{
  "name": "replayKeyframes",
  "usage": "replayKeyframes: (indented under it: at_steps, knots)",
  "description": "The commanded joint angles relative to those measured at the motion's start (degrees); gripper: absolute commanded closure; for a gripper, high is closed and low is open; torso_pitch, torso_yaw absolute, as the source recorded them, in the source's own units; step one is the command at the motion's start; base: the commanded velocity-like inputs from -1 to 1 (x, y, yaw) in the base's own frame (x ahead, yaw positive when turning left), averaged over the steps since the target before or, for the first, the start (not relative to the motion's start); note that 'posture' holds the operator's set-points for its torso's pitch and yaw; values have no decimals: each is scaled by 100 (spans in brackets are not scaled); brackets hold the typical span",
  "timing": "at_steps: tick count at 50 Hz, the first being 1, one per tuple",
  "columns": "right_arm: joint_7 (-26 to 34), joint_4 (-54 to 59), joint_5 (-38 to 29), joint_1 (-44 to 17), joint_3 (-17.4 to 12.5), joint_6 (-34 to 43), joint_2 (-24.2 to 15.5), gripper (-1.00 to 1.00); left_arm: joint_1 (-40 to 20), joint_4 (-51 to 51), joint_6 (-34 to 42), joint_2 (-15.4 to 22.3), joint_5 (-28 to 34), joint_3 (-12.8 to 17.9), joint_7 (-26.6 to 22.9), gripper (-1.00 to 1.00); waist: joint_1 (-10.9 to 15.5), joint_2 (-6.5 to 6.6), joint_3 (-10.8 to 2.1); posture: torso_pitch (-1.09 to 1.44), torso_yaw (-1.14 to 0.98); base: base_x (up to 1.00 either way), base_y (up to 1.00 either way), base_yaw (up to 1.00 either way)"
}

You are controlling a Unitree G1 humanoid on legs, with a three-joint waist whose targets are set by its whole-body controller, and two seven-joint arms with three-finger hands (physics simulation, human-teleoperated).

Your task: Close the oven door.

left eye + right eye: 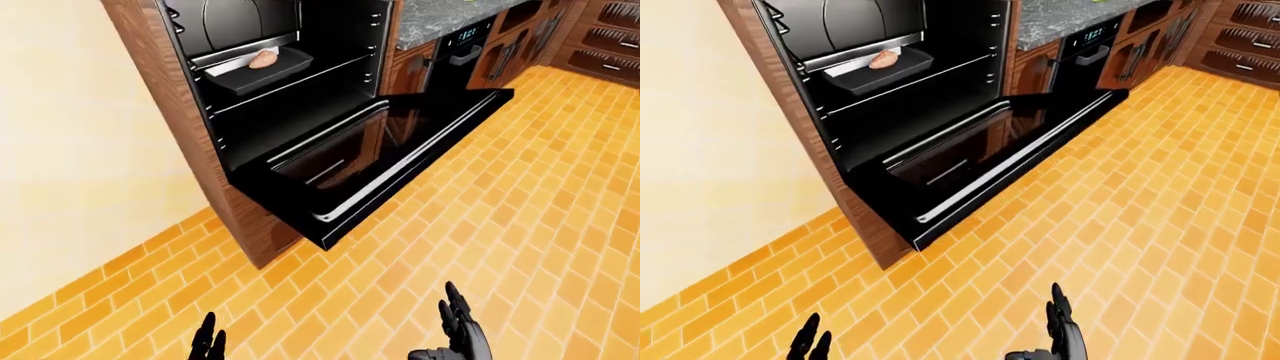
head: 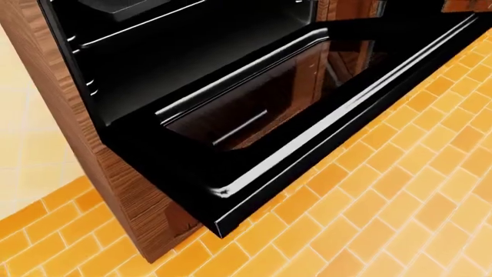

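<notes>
The black oven door (image 1: 385,154) lies flat open, sticking out over the orange brick floor, its silver handle bar (image 1: 395,169) along the outer edge. In the head view the door (image 2: 254,144) fills the middle. Inside the oven cavity (image 1: 280,82) a dark tray (image 1: 255,67) with a piece of food sits on a rack. My left hand (image 1: 208,346) shows only its fingertips at the bottom edge, fingers spread. My right hand (image 1: 455,334) is low at the bottom right, fingers open and upright. Both hands are well short of the door and hold nothing.
A wooden cabinet side (image 1: 190,150) frames the oven on its left, beside a cream wall (image 1: 70,150). At the top right stand a granite counter (image 1: 440,15), a dishwasher panel (image 1: 465,49) and wooden drawers (image 1: 600,45). Brick floor (image 1: 520,240) spreads to the right.
</notes>
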Motion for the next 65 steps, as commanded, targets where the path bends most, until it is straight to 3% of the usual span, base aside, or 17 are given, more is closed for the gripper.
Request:
replayKeyframes:
  at_steps: [1, 4, 5, 7, 13, 16, 18, 22, 27, 30, 31, 33, 36, 46, 50, 55, 65]
  knots:
    - [43, -74, -10, -55, 15, -121, 6, -100, -36, -93, -145, 94, -61, 40, 6, -100, 8, 49, -38, 0, 0, 16, 27, 0]
    - [43, -76, 3, -65, 15, -113, 7, -100, -39, -94, -143, 96, -66, 43, 1, -100, 1, 466, -214, 0, 0, 16, 30, 0]
    - [37, -77, 0, -66, 18, -118, 7, -100, -40, -94, -142, 96, -68, 45, -1, -100, 93, 332, -132, 0, 0, 16, 32, 0]
    - [59, -76, 30, -69, 4, -95, 7, -100, -43, -94, -138, 99, -72, 47, -2, -100, 118, 288, -36, 0, 0, 16, 34, 0]
    - [82, -77, 63, -84, -2, -84, 4, -100, -44, -95, -138, 101, -80, 48, -4, -100, 131, -105, -11, 0, 0, 12, 37, 0]
    - [85, -76, 69, -89, -1, -83, 7, -100, -40, -97, -144, 95, -82, 42, 1, -100, 140, -446, -57, 0, 0, 11, 37, 0]
    - [90, -76, 79, -94, -6, -78, 5, -100, -40, -98, -145, 94, -86, 39, 2, -100, 72, -269, -75, 0, 0, 12, 37, 0]
    - [107, -76, 87, -95, -4, -71, 10, -100, -43, -98, -146, 97, -97, 35, 0, -100, 24, -343, -112, 0, 0, 12, 37, 0]
    - [109, -74, 93, -91, -7, -72, 6, -100, -43, -98, -143, 97, -101, 30, 3, -100, 5, 8, -54, 0, 0, 12, 37, 0]
    - [117, -75, 92, -92, -1, -71, 13, -100, -45, -98, -142, 98, -106, 30, 3, -100, 79, 662, -196, 0, 0, 10, 31, 0]
    - [115, -75, 91, -92, 0, -72, 13, -100, -45, -98, -142, 99, -108, 30, 3, -100, 94, 321, -4, 0, 0, 0, 3, 0]
    - [98, -73, 80, -88, 5, -85, 16, -100, -47, -98, -141, 105, -118, 34, -5, -100, 115, 426, -76, 0, 0, 0, 0, 0]
    - [162, -75, 130, -96, -22, -65, 31, -100, -49, -99, -145, 104, -126, 31, 0, -100, 83, 362, -49, 0, 0, 0, 0, 0]
    - [-269, -66, 71, -162, -9, -41, 23, -100, -51, -101, -162, 92, -186, 44, -64, -100, 139, -21, 5, 0, 0, 0, 0, 0]
    - [-631, -62, 135, -258, -106, 278, 6, -100, -62, -104, -200, 78, -277, 74, -190, -100, 192, -364, -47, 0, 0, 0, 0, 0]
    - [-321, -71, 299, -282, -201, 170, 41, -100, -66, -98, -321, 89, -190, 7, 35, -100, 188, -175, -125, 0, 0, 0, 0, 0]
    - [346, -79, 1207, -399, -460, 772, 61, -100, -62, -107, -374, 70, -52, 10, 298, -100, 111, -90, -148, 0, 0, 0, 0, 0]
